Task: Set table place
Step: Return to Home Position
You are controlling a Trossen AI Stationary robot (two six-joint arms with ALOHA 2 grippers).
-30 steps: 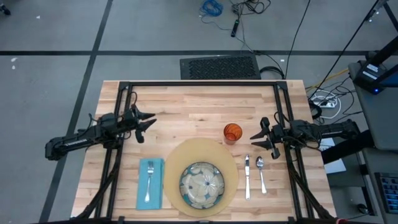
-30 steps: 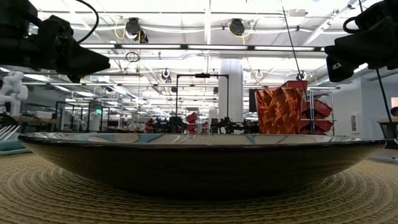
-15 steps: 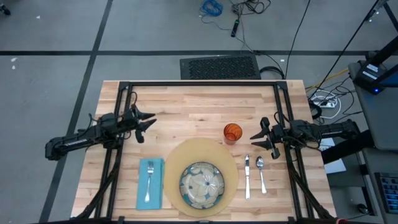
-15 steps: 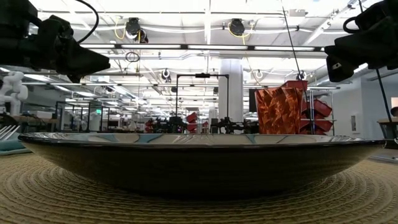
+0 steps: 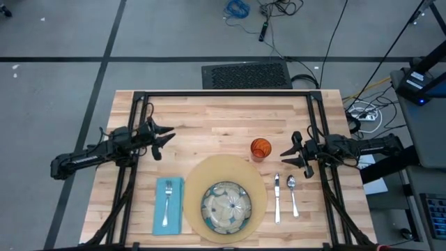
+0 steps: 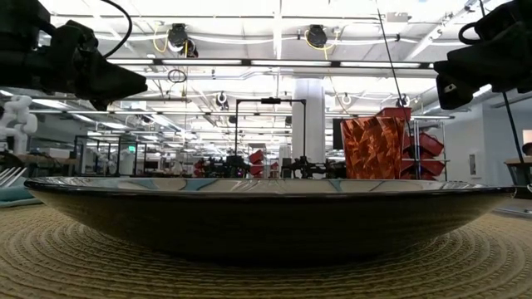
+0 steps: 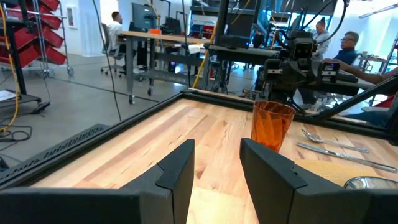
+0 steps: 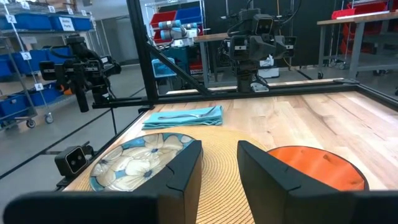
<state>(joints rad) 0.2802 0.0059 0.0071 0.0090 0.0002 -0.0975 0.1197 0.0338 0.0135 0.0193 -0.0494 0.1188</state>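
The round tan mat (image 5: 201, 176) lies near the table's near edge, with the blue-green patterned dish (image 5: 226, 206) resting on it. The teal napkin (image 5: 173, 217) lies left of the mat with the fork (image 5: 166, 202) on top. The knife (image 5: 277, 198) and spoon (image 5: 293, 194) lie right of the mat. The orange cup (image 5: 260, 148) stands upright at the mat's far right. My left gripper (image 5: 169, 137) hovers open at the table's left side. My right gripper (image 5: 284, 156) hovers open just right of the cup.
The table (image 5: 209, 111) has bare wood across its far half between the arms. A black metal frame (image 5: 223, 95) runs around it. The low view looks across the mat (image 6: 266, 266) at the dish's side (image 6: 266, 220). People sit at desks beyond the table (image 7: 348, 43).
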